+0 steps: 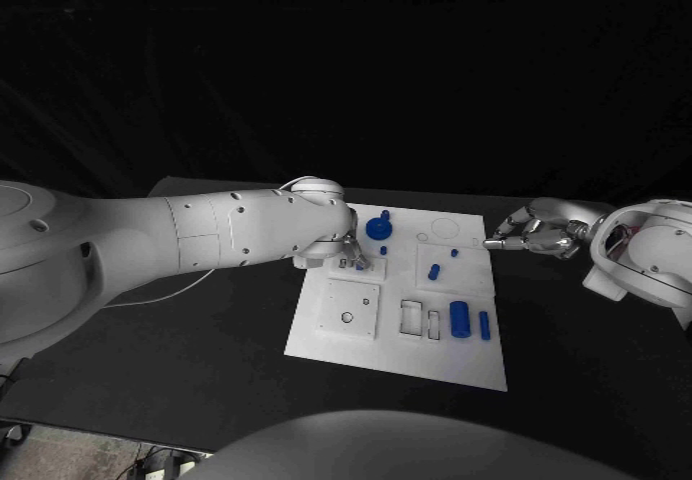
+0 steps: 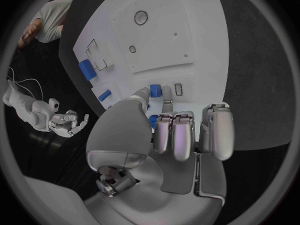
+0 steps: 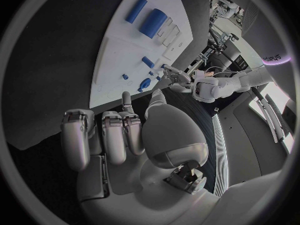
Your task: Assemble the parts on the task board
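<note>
task board (image 1: pixel 329 325): matt white plastic-looking plate | parts (image 1: pixel 459 318): smooth blue, slight sheen | left hand (image 2: pixel 178 130) & right hand (image 3: pixel 119 135): satin silver metal look | surface (image 1: pixel 216 370): matt black

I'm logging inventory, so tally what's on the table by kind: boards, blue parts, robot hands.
Task board: 1
Blue parts: 7 plainly seen; the left hand may hide more
Hands, left hand and right hand: 2
Total: 10

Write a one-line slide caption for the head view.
Left hand reaches over the white task board among blue parts, while the right hand hovers by its far edge.
</note>
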You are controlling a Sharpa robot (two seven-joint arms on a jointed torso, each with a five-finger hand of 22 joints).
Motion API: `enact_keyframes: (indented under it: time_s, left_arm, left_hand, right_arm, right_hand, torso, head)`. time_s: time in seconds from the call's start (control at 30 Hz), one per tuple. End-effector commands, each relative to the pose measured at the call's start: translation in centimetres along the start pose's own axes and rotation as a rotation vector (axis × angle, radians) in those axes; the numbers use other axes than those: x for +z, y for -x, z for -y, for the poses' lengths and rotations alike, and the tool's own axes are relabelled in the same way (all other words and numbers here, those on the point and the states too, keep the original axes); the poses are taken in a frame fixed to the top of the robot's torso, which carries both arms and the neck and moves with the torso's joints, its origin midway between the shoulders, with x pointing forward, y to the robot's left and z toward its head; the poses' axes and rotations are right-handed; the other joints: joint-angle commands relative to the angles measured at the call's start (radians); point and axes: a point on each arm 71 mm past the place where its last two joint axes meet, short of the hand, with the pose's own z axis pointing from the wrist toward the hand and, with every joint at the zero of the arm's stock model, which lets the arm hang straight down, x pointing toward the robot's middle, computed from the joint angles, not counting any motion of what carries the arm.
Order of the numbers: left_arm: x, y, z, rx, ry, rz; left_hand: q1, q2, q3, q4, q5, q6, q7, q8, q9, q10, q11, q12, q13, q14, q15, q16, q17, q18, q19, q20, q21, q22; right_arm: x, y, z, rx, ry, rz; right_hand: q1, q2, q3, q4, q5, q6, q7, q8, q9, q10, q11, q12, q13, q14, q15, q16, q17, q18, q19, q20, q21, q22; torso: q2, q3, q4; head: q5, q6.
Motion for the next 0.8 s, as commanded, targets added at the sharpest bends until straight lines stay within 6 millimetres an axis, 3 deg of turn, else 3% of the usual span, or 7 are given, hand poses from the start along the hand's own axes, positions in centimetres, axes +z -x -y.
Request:
enact_keyframes:
  time_s: [0.03,0.17,0.27,0.8]
  left_arm:
    - [0.0,-0.02,-0.15,-0.004,0.038,0.003]
    - [0.01,-0.01,-0.14,-0.007,0.033,0.005]
    - [0.03,0.0,-0.09,-0.012,0.025,0.007]
    - [0.13,0.05,0.08,-0.032,0.007,0.006]
  left_hand:
    - [0.019,-0.001,0.008,-0.002,0.014,-0.006,-0.003,0.004,0.002,0.104,-0.008,0.003,0.263,0.104,-0.007,0.002,0.263,0.014,0.053,-0.004,-0.005,0.193]
    - [0.047,0.002,0.022,-0.007,0.033,-0.001,-0.007,0.006,0.005,0.104,-0.011,0.003,0.263,0.104,-0.01,0.002,0.263,0.013,0.053,-0.006,-0.005,0.194]
    - [0.089,0.005,0.067,-0.014,-0.002,0.001,-0.013,0.005,0.006,0.104,-0.016,0.003,0.263,0.104,-0.015,0.002,0.263,0.013,0.054,-0.01,-0.006,0.195]
    - [0.148,-0.041,0.219,-0.036,-0.01,0.035,-0.024,0.019,0.016,0.104,-0.027,0.003,0.263,0.104,-0.023,0.002,0.263,0.013,0.056,-0.019,-0.006,0.198]
  right_arm:
    - [0.01,-0.16,-0.09,-0.004,0.007,-0.015]
    - [0.0,-0.15,-0.07,-0.004,0.006,-0.015]
    - [0.01,-0.15,-0.06,-0.004,0.006,-0.015]
    - [0.07,-0.16,-0.07,-0.005,0.004,-0.018]
  right_hand:
    - [0.001,0.011,-0.002,0.004,0.006,-0.002,0.001,-0.003,-0.001,0.108,-0.005,-0.005,0.261,0.104,0.0,0.003,0.263,0.019,0.004,0.001,-0.005,0.22]
    - [0.001,0.011,-0.002,0.004,0.006,-0.002,0.001,-0.003,-0.001,0.108,-0.005,-0.005,0.261,0.104,0.0,0.003,0.263,0.019,0.004,0.001,-0.005,0.22]
    - [0.001,0.011,-0.002,0.004,0.007,-0.002,0.001,-0.004,-0.001,0.108,-0.005,-0.005,0.261,0.104,0.0,0.003,0.263,0.019,0.004,0.001,-0.005,0.22]
    - [0.003,0.012,-0.002,0.003,0.009,-0.001,0.001,-0.004,-0.001,0.108,-0.005,-0.005,0.261,0.104,0.0,0.003,0.263,0.02,0.001,0.001,-0.008,0.218]
  torso:
    - [0.0,-0.0001,0.0003]
    - [0.0,0.0,0.0001]
    - [0.0,0.0,0.0002]
    - [0.0,-0.0002,-0.0002]
  head:
    - [0.001,0.0]
    - [0.002,0.0]
    - [0.002,0.0]
    - [0.004,0.0]
